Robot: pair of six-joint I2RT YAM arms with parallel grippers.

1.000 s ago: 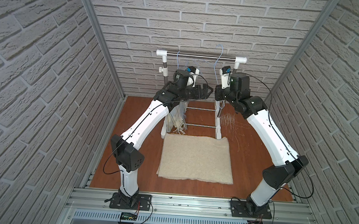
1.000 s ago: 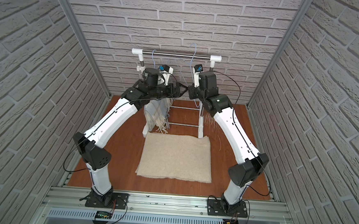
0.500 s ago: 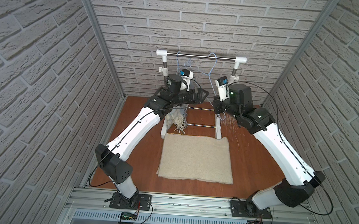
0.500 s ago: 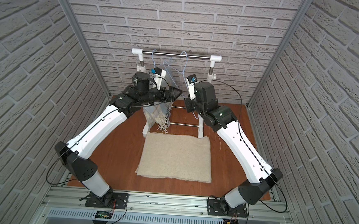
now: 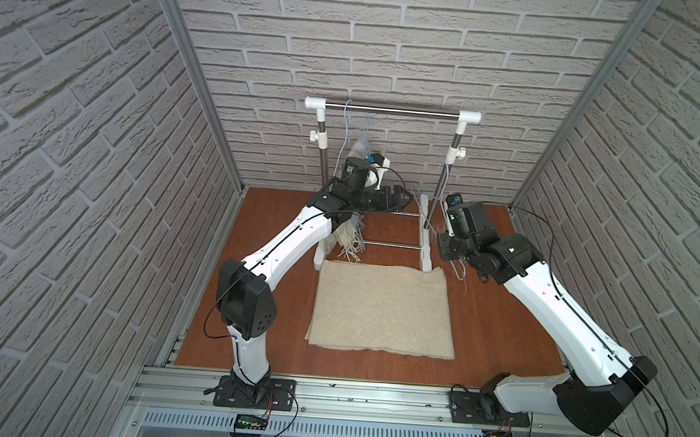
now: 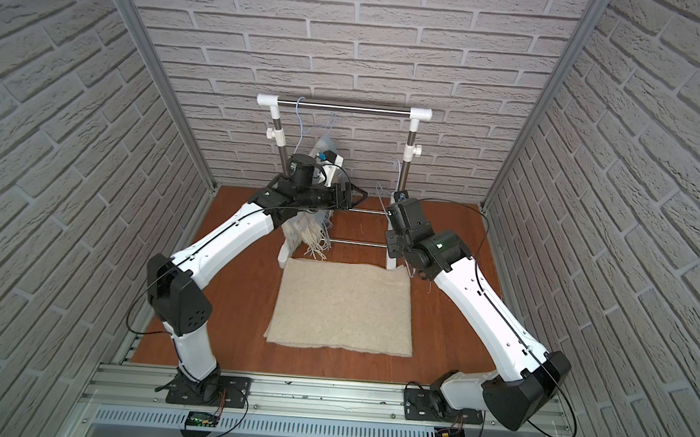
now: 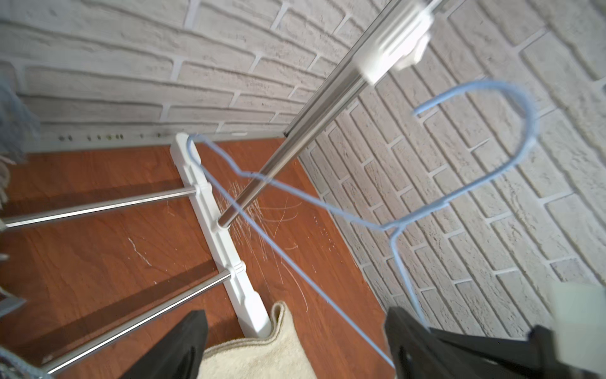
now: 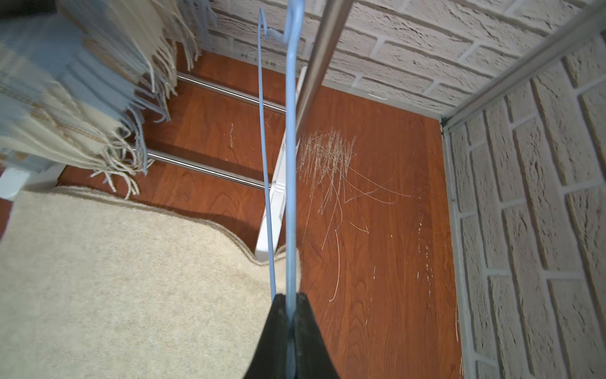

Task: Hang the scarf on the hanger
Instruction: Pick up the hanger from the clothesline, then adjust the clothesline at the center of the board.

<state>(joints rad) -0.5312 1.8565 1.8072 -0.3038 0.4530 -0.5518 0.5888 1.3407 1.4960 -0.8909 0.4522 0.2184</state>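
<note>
We have the right gripper (image 8: 290, 297) clenched on the blue hanger (image 8: 290, 164), right of centre in both top views, its hook (image 7: 492, 131) off the rail (image 5: 392, 111). Our left gripper (image 7: 295, 313) gapes wide, grasping nothing, wire just beside one finger (image 7: 413, 341). The scarf (image 5: 349, 236) dangles left of centre, by the left post (image 5: 322, 159), fringe above the mat (image 5: 380, 309). We worry that thin wire may swivel in the clamp, or the hook may snag the right post (image 5: 447, 171).
</note>
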